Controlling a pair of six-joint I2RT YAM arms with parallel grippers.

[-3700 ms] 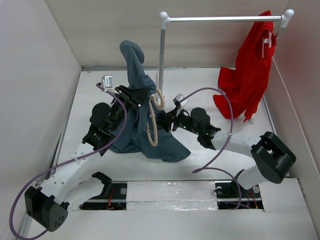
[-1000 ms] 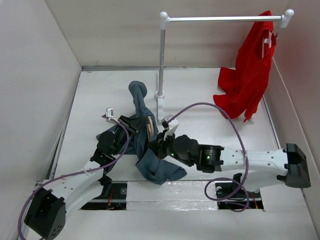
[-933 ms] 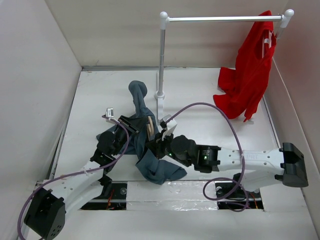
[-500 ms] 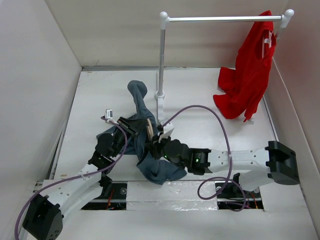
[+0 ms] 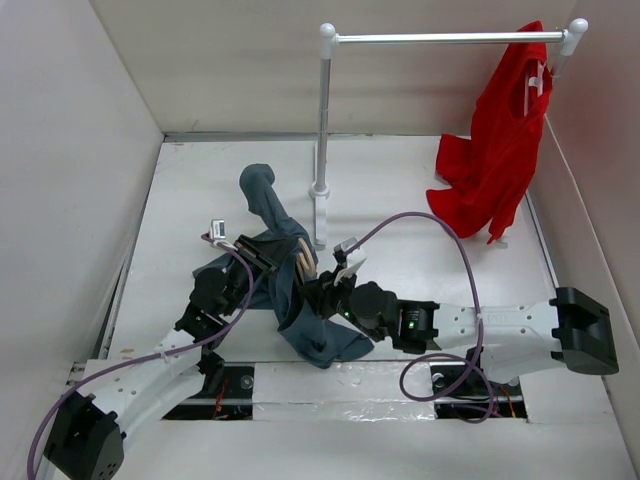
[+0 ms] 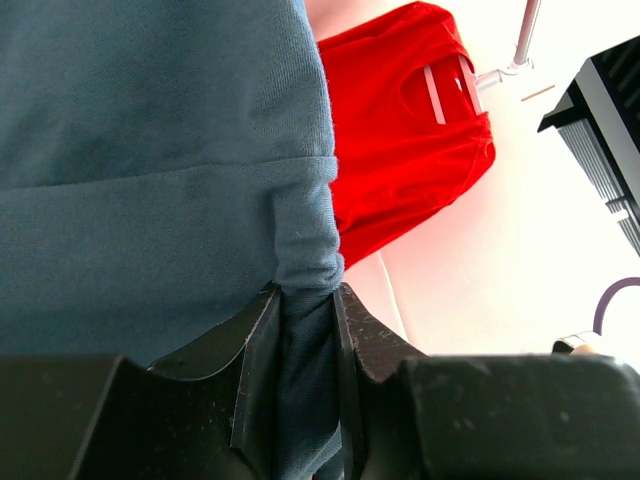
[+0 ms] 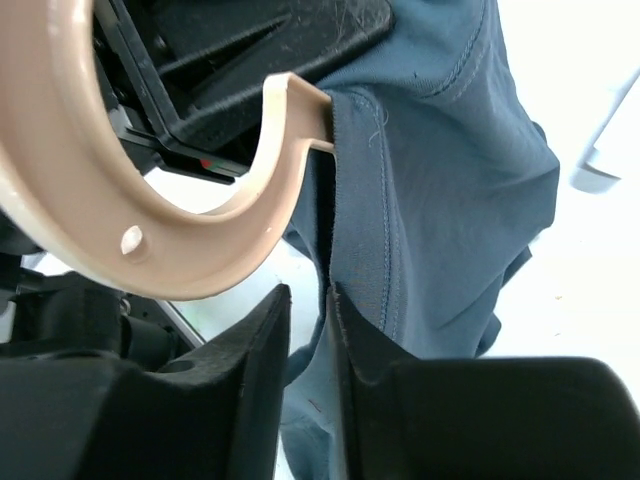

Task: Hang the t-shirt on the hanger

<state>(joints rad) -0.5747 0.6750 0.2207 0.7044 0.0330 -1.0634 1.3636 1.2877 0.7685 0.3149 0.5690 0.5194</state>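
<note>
1. The left gripper (image 6: 306, 335) was clamped on a fold of the slate-blue t-shirt (image 5: 290, 300).
2. The right gripper (image 7: 310, 340) showed a narrow gap beside the hem; its grip was unclear.
3. The t-shirt sat bunched near the table's (image 5: 450, 250) near edge, with the cream hanger (image 7: 60, 200) against it.

Left end effector (image 6: 307, 302) pinches t-shirt (image 6: 150, 180) fold.

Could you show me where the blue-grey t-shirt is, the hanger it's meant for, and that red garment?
t-shirt (image 5: 320, 345): top view, on the bunched lower fabric.
hanger (image 7: 200, 260): right wrist view, on the curve of its cream hook.
red garment (image 5: 500, 150): top view, on the middle of its body.
</note>
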